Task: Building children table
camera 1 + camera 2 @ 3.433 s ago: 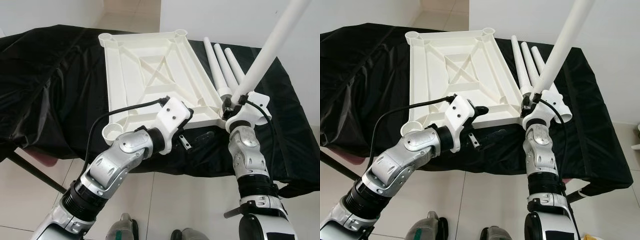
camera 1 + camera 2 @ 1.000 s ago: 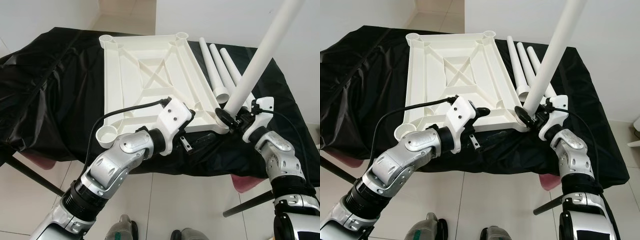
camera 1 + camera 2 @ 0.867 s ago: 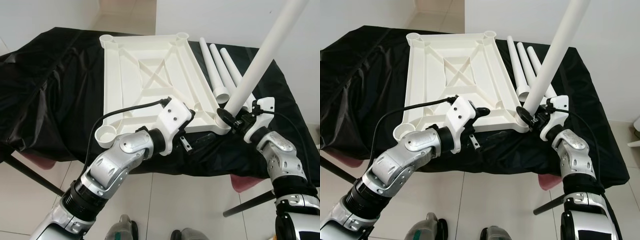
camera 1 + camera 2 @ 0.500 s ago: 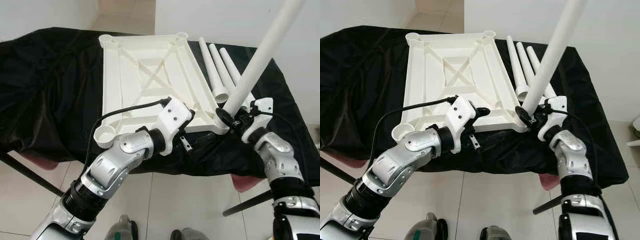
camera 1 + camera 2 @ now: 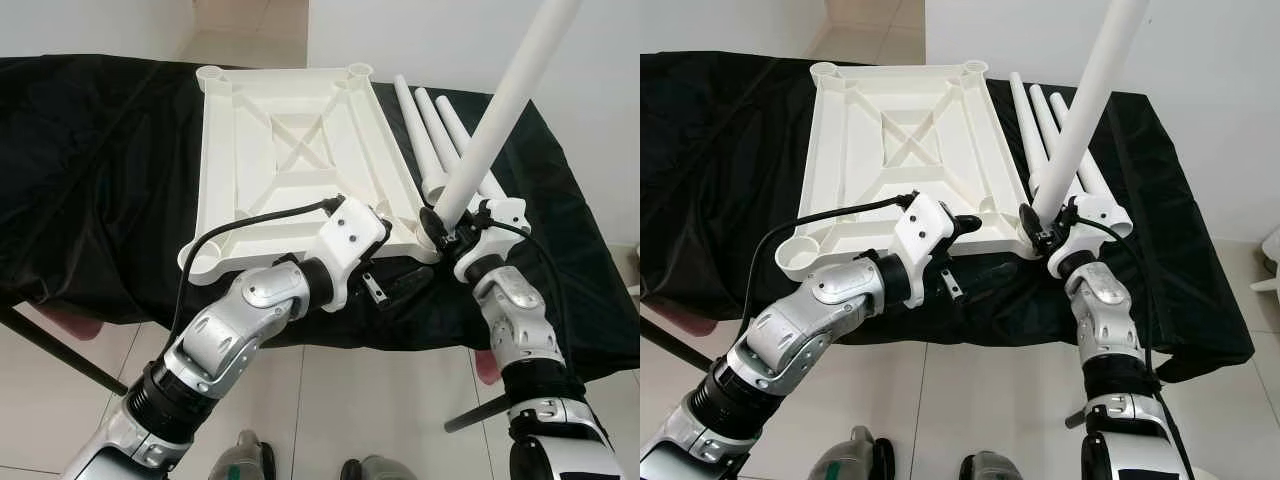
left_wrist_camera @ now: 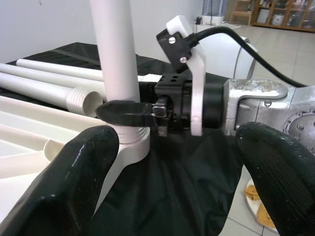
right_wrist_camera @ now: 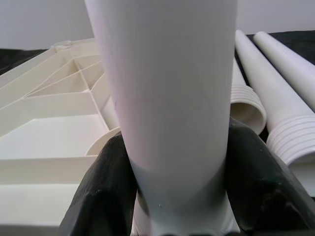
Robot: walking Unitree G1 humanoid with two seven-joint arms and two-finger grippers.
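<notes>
My right claw (image 5: 1048, 238) pinches the leg (image 5: 1080, 112), now steeper, its foot in the top's (image 5: 902, 140) near corner socket: seating looks close. Left claw (image 5: 400, 290), spread, hovers beside.

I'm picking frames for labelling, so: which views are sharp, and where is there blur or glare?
Left eye view: sharp, evenly lit; the white tabletop is bright but its ribs read clearly. Left wrist view: the near black fingers are soft, the right gripper crisp. Right wrist view: the gripped leg looms close, slightly soft.
</notes>
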